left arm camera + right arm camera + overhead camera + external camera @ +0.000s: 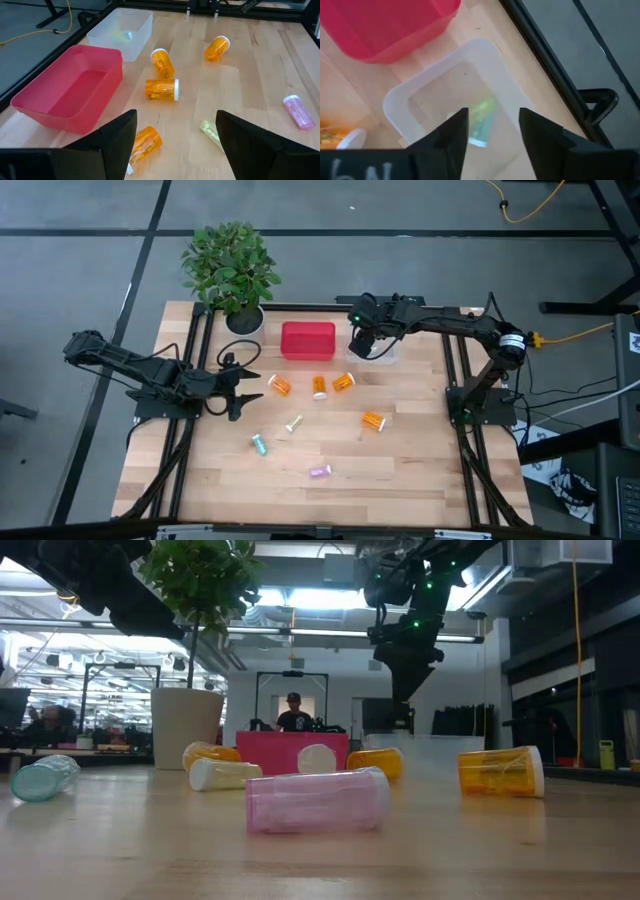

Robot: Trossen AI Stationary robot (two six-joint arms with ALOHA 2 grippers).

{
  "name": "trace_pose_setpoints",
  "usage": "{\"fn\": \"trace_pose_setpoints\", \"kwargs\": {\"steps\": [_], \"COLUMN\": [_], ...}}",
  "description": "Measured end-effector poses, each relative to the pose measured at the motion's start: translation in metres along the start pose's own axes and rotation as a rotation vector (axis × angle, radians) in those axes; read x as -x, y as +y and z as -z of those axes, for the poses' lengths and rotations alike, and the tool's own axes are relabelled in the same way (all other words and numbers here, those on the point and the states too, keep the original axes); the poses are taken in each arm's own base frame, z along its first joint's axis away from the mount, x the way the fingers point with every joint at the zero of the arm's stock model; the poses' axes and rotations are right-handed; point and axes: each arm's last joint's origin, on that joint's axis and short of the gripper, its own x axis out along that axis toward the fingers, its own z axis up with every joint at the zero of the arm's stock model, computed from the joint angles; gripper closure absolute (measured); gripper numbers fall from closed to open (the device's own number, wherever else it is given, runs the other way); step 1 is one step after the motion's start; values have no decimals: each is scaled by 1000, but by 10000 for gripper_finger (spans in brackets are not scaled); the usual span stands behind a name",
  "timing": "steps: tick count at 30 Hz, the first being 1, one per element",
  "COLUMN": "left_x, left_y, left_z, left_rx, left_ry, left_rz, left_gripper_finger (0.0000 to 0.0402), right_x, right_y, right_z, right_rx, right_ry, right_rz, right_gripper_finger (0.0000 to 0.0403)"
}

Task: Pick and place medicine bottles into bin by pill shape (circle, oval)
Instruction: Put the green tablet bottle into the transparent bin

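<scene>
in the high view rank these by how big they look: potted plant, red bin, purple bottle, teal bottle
1. Potted plant, clearly the largest.
2. Red bin, smaller than the plant.
3. Purple bottle and teal bottle: both tiny and about alike, so I would not rank one over the other.

Plant pot (pixel 243 318) at table's far left corner. Two bins along far edge: first bin (pixel 307 341) just right of the pot, second bin (pixel 383 348) further right, two bottles (pixel 482 121) lying inside it. Right gripper (pixel 362 345) above second bin; left gripper (pixel 247 388) at left side, near the closest bottle (pixel 280 385). Seven bottles lie mid-table: three in a row before the bins, one (pixel 373 420) to the right, three nearer the front edge
</scene>
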Motion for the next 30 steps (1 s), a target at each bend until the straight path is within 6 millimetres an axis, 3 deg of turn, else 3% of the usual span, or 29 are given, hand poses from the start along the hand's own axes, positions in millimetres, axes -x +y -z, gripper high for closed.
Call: {"fn": "trace_pose_setpoints", "kwargs": {"steps": [5, 9, 16, 23, 27, 30], "left_x": [0, 0, 0, 0, 0, 0], "left_y": [0, 0, 0, 0, 0, 0], "left_z": [0, 0, 0, 0, 0, 0], "left_rx": [0, 0, 0, 0, 0, 0], "left_ry": [0, 0, 0, 0, 0, 0], "left_rz": [0, 0, 0, 0, 0, 0], "left_gripper_finger": [137, 137, 137, 136, 137, 136], "right_x": [1, 12, 41, 74, 76, 65], "right_y": [1, 18, 81, 149, 183, 204], "right_z": [1, -2, 4, 14, 15, 17], "right_rx": [-34, -63, 78, 268, 322, 380], "right_ry": [12, 11, -48, -274, -395, -447], "right_rz": [-15, -173, -484, -643, -712, -728], "right_gripper_finger": [190, 186, 185, 185, 185, 185]}}
